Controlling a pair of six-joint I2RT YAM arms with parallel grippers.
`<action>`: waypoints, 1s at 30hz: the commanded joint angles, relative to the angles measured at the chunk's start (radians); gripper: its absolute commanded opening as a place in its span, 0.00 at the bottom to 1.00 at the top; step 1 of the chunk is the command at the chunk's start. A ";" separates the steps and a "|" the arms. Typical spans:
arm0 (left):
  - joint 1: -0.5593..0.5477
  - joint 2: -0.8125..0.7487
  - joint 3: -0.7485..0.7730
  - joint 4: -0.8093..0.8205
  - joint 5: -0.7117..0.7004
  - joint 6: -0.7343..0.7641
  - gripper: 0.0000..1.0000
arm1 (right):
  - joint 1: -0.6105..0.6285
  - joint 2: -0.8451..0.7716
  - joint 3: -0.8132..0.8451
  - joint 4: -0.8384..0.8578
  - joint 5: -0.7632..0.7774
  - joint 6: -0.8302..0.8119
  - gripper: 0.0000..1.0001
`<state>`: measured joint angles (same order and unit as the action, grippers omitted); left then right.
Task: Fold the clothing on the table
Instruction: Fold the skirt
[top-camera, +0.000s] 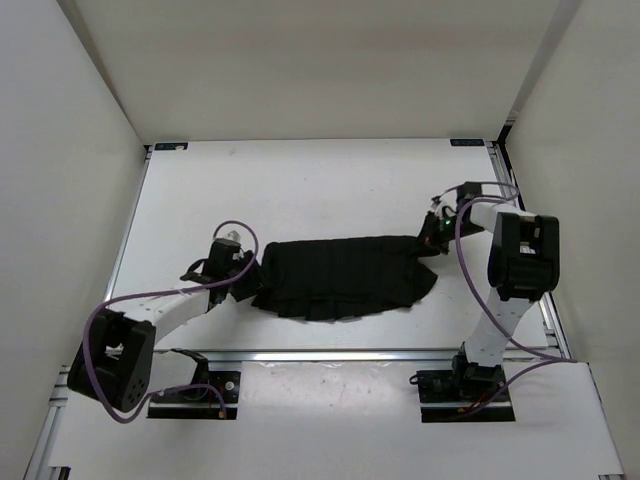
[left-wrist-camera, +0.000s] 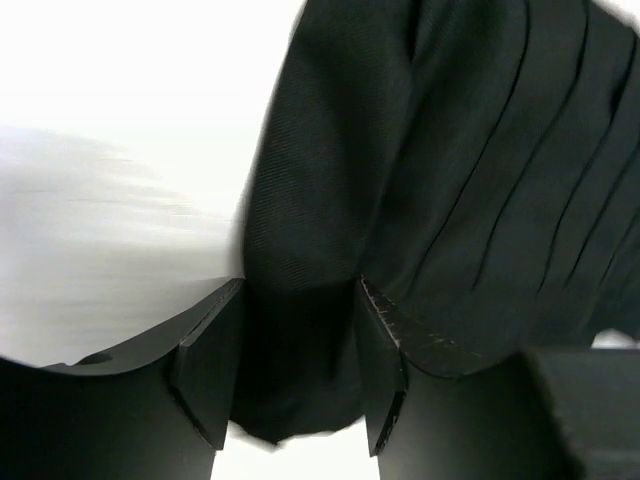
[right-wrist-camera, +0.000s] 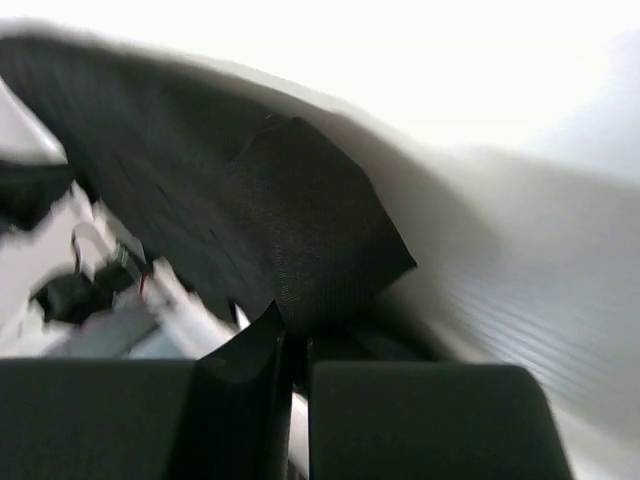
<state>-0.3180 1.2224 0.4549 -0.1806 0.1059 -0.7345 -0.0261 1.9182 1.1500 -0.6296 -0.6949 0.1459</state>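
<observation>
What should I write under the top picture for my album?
Black clothing on the white table, left gripper and right gripper at its opposite ends.

White, flat table (top-camera: 300, 190), bounded by silver rails (top-camera: 330, 353) along the sides and near edge. Spread across the middle, left to right: black pleated clothing (top-camera: 345, 275), mostly flat, near hem layered and uneven, right end tapering to a rounded point. Small black plates (top-camera: 170, 146) at both far corners. Bolted beyond the near rail, well apart: two black base plates (top-camera: 195, 392).
</observation>
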 joint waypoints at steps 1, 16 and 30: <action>-0.093 0.069 0.025 0.084 0.035 -0.043 0.58 | -0.078 -0.055 0.125 -0.080 0.127 -0.031 0.00; -0.228 0.347 0.195 0.214 0.078 -0.069 0.58 | 0.245 -0.090 0.398 -0.145 -0.066 0.082 0.00; -0.194 0.310 0.142 0.216 0.098 -0.063 0.58 | 0.454 0.231 0.603 0.050 -0.298 0.322 0.00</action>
<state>-0.5297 1.5620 0.6388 0.0830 0.2104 -0.8124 0.4156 2.1410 1.7081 -0.6353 -0.9058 0.3847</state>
